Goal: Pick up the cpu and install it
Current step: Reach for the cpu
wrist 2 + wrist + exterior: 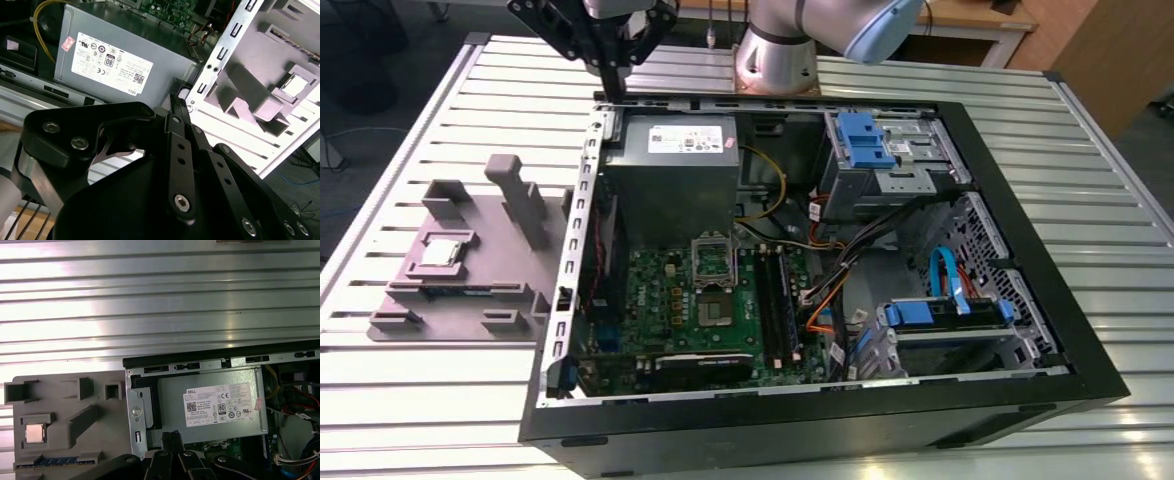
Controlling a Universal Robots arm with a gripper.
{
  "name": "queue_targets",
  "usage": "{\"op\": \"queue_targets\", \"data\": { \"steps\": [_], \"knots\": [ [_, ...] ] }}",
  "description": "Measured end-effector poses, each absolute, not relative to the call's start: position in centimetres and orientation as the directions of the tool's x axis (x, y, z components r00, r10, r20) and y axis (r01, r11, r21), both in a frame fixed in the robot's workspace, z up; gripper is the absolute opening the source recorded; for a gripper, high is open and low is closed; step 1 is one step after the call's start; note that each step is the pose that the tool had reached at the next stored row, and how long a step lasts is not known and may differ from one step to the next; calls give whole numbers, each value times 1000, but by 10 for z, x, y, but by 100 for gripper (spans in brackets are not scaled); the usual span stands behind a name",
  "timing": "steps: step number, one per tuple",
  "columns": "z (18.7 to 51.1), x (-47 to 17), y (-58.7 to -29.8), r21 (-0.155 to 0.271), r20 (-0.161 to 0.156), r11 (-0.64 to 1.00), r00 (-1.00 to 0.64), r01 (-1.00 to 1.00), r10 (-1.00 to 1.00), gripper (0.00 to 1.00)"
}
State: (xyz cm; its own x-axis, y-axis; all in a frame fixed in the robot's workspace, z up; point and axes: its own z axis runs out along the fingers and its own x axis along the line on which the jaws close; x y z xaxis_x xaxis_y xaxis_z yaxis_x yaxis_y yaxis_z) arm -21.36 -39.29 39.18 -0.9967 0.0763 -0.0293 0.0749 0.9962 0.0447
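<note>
The cpu point(443, 251) is a small silver square lying flat in a recess of the mauve-grey tray point(414, 300) on the exterior view's left. Both wrist views show the cpu point(295, 86) point(34, 432) on that tray. My gripper point(611, 92) hangs above the back wall of the open computer case, over the grey power supply point(674, 150), well away from the cpu. Its black fingers point(176, 107) meet at the tips, shut, with nothing between them. The silver socket frame point(716, 256) sits on the green motherboard point(660, 300).
The open black case point(1067, 330) lies on a ribbed metal table point(427, 120). Inside are blue drive brackets point(857, 138), orange and yellow cables, and a card along the near edge. Upright blocks point(520, 200) rise from the tray. The arm's base point(774, 55) stands behind the case.
</note>
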Motion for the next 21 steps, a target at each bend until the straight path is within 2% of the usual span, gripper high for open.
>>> {"op": "queue_targets", "data": {
  "steps": [21],
  "knots": [
    [387, -250, -391, 45, -29, 996, -997, 75, 76, 11]
  ]
}}
